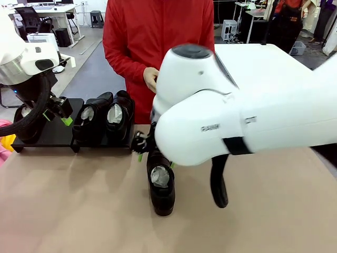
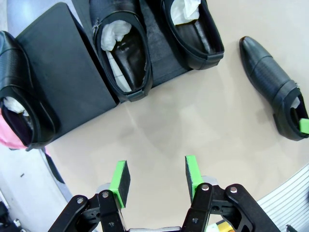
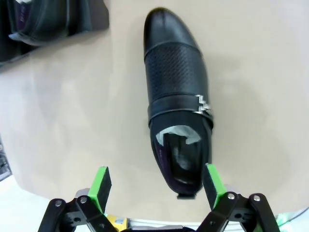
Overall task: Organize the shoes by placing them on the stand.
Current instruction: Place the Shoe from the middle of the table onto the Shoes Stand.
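Observation:
A low black stand (image 1: 52, 136) sits at the back left of the table. Two glossy black shoes (image 1: 92, 118) (image 1: 120, 113) with white paper inside rest side by side on its right panel. Another shoe (image 2: 19, 96) lies on the left panel's far end. A last shoe (image 1: 160, 182) lies on the table, toe toward the far side. My right gripper (image 3: 157, 186) is open and hovers above that shoe's (image 3: 178, 121) heel, the heel close to one pad. Over the table in front of the stand, my left gripper (image 2: 157, 176) hangs open with nothing between its pads.
A person in a red top (image 1: 158, 37) stands at the far side with a hand (image 1: 151, 79) near the table edge. My bulky right arm (image 1: 237, 116) blocks much of the front view. Something pink (image 1: 4, 142) lies at the table's left edge. Bare tabletop spreads along the near side.

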`<state>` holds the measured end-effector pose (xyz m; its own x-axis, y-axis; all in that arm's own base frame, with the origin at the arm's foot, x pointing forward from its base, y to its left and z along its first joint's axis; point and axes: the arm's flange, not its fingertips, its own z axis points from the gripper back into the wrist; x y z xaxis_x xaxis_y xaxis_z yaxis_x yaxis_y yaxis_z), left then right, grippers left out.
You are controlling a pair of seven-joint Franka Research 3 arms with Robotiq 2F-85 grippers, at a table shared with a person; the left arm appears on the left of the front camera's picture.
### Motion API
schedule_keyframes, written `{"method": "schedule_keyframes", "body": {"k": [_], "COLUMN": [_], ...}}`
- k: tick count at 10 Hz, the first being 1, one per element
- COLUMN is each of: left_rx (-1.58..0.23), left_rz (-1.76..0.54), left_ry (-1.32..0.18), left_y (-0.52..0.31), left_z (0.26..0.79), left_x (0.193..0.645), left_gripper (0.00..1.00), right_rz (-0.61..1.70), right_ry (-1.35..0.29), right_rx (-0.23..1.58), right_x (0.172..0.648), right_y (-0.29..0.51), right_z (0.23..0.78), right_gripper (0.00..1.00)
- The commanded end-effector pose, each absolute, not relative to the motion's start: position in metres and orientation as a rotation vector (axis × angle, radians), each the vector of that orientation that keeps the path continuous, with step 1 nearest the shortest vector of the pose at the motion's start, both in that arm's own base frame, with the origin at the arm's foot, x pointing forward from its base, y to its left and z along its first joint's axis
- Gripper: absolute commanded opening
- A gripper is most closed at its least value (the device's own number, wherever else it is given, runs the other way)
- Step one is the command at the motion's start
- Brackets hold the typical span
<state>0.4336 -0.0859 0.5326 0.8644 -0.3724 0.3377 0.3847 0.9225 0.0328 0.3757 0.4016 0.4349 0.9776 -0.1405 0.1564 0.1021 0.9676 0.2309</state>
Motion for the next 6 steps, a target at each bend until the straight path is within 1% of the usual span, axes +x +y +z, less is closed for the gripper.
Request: {"method": "schedule_keyframes", "body": {"k": [1, 2, 3, 4, 5, 6], "left_rx": [-0.036, -0.021, -0.05, -0.045, -0.082, -0.191], "left_rz": [-0.397, -0.399, -0.371, -0.307, -0.215, -0.206], "left_ry": [-0.347, -0.391, -0.421, -0.455, -0.457, -0.356], "left_y": [-0.086, -0.099, -0.118, -0.141, -0.166, -0.186], "left_z": [0.533, 0.539, 0.544, 0.548, 0.549, 0.547], "left_x": [0.434, 0.418, 0.402, 0.383, 0.36, 0.341], "left_gripper": [0.61, 0.61, 0.61, 0.61, 0.61, 0.61], "right_rz": [-0.155, -0.212, -0.254, -0.317, -0.388, -0.421], "right_ry": [-0.213, -0.224, -0.212, -0.204, -0.179, -0.157], "right_rx": [0.262, 0.259, 0.229, 0.189, 0.167, 0.178], "right_x": [0.369, 0.371, 0.376, 0.381, 0.391, 0.399], "right_y": [0.347, 0.326, 0.308, 0.291, 0.274, 0.265], "right_z": [0.453, 0.457, 0.455, 0.449, 0.44, 0.432], "right_gripper": [1.0, 1.0, 1.0, 1.0, 1.0, 1.0]}}
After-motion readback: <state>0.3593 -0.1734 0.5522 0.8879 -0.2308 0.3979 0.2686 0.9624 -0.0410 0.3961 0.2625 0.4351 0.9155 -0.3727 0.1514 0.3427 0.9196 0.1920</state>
